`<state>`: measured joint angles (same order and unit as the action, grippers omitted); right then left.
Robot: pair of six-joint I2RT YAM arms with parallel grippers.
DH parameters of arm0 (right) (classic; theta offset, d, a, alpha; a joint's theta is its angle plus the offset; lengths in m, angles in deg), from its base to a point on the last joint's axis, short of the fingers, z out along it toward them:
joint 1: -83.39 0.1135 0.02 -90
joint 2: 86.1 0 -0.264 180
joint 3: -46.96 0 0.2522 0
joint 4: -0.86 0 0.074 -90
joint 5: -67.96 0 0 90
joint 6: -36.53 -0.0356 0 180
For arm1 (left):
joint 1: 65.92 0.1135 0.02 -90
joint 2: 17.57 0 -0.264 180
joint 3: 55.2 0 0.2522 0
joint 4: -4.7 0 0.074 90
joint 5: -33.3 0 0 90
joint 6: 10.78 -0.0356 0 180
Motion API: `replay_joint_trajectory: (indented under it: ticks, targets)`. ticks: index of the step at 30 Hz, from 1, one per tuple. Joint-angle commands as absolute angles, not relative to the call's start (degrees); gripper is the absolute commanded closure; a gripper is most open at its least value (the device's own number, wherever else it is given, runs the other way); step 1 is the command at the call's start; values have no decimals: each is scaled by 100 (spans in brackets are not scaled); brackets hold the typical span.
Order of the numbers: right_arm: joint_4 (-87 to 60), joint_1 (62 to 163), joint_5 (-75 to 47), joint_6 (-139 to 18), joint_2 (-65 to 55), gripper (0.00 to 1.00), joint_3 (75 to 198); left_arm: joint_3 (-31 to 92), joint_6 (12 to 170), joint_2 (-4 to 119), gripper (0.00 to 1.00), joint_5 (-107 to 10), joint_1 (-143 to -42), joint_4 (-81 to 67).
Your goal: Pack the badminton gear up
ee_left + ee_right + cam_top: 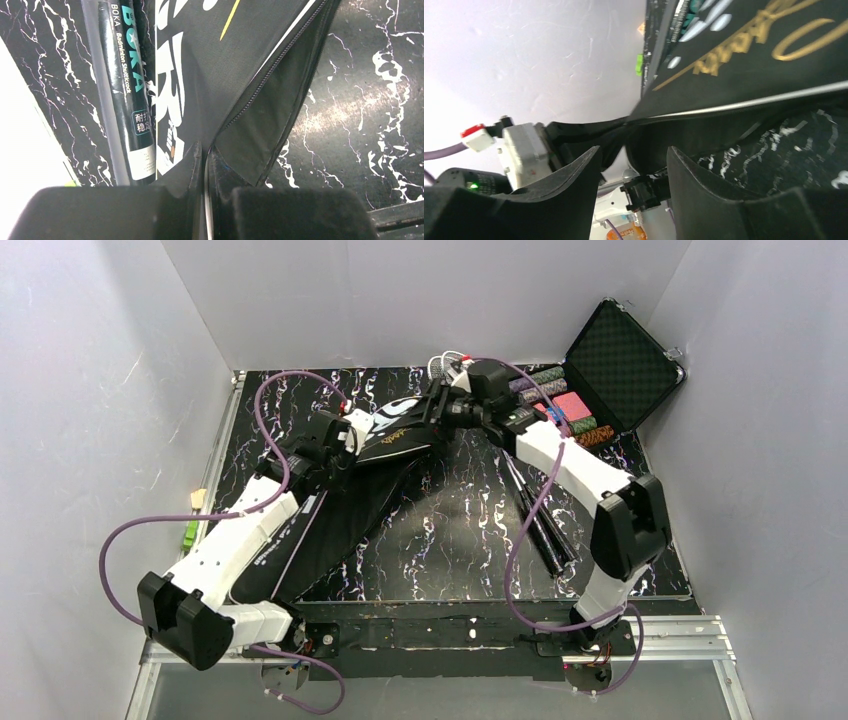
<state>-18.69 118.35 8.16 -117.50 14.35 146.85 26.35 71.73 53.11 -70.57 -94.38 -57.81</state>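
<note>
The long black bag lies slantwise across the table's left half, its printed wide end toward the back. My left gripper is shut on the bag's piped edge beside the open zip; in the left wrist view the fingertips pinch the bag. My right gripper hovers at the wide end, open, its jaws apart with the bag's edge just beyond the tips and nothing between them. The black teal-printed tube lies alongside the bag. Two rackets lie on the table at the right, handles nearest.
An open black hard case with coloured chips stands at the back right, close behind the right arm. White walls enclose the table on three sides. A small green item sits at the left edge.
</note>
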Motion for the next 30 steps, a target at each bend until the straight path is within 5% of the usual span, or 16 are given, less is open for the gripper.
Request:
replay_joint_trajectory:
  ticks: [1, 9, 30]
  targets:
    - [-1902, 11421, 578, -11447, 1169, 41, 14061, 2985, 7025, 4924, 100, -6917, -9431, -5767]
    - [-3074, 10632, -24, -10390, 1688, 40, 14429, 2835, 7008, 5164, 100, -6792, -9435, -6193]
    - [-2705, 10511, 242, -10518, 1462, 39, 13885, 3900, 8519, 6501, 100, -6514, -8919, -5614]
